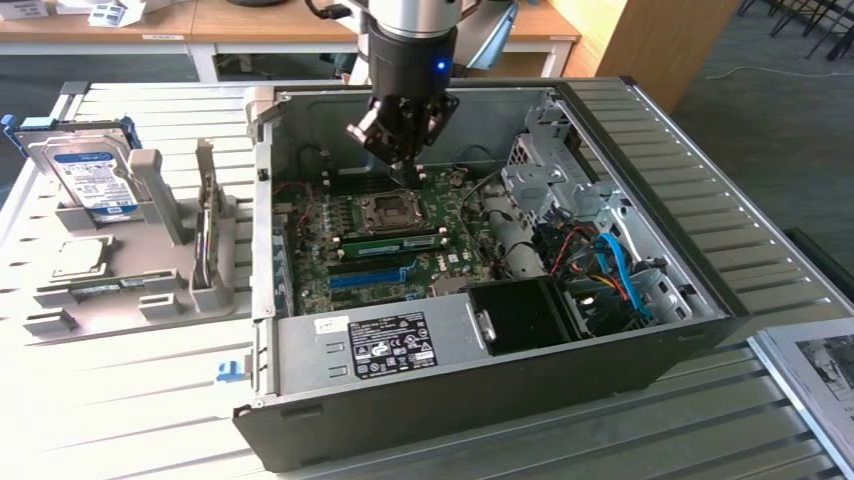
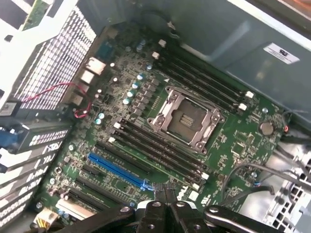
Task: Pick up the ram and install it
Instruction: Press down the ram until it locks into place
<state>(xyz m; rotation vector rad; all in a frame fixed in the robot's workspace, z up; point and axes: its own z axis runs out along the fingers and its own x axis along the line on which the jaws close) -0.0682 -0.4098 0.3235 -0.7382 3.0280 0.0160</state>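
The ram (image 1: 206, 238), a long thin green stick, stands on edge in a grey holder (image 1: 160, 290) on the exterior view's left, outside the open computer case (image 1: 641, 300). My gripper (image 1: 404, 166) hangs inside the case above the motherboard (image 1: 441, 265), just beyond the CPU socket (image 1: 391, 208), far from the ram. In the wrist view its black fingers (image 2: 154, 209) are pressed together with nothing between them, over the board's edge near the blue slot (image 2: 116, 169). Black memory slots (image 2: 160, 150) run beside the socket (image 2: 187, 119). A green strip (image 1: 390, 243) lies among those slots; I cannot tell if it is a stick.
The holder also carries a silver hard drive (image 1: 91, 180) and a CPU chip (image 1: 80, 258). Inside the case are a drive cage (image 1: 554, 170), blue and red cables (image 1: 617, 270) and a grey power supply (image 1: 400, 345). The case walls stand close around the gripper.
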